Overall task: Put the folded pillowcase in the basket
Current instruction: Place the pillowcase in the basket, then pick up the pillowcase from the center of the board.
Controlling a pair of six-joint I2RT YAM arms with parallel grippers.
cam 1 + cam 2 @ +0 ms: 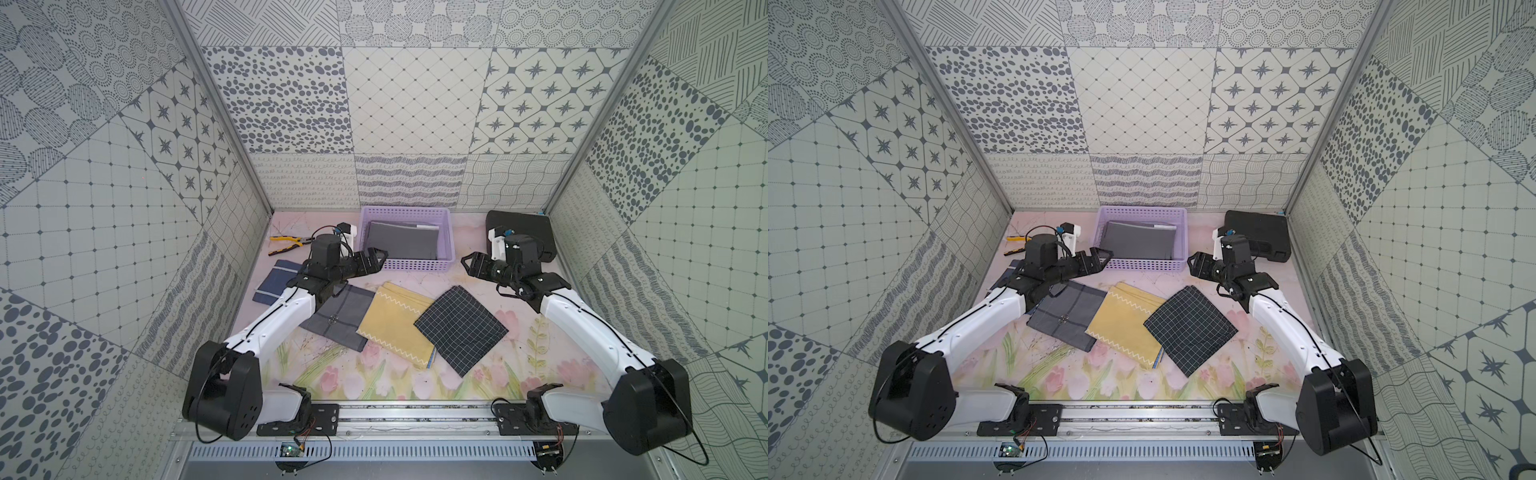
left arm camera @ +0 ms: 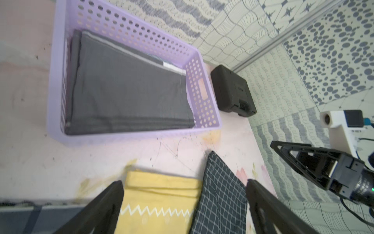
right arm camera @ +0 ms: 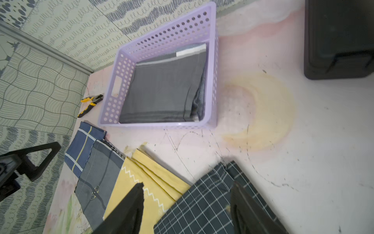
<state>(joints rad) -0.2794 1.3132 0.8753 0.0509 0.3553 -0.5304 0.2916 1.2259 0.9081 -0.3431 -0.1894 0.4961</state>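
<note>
Sitting inside one basket (image 1: 405, 266) is one pillowcase (image 1: 401, 243), four cloths (image 1: 395, 324) outside.

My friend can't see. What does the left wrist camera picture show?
A folded grey pillowcase lies inside the lilac basket. Seen past the open, empty left claw are a yellow cloth and a dark checked cloth. A black case sits beside the basket.

The 2 arms reach forward, left tool (image 1: 379, 258) and right tool (image 1: 467, 265) pointing inward, jaws apart, empty.
</note>
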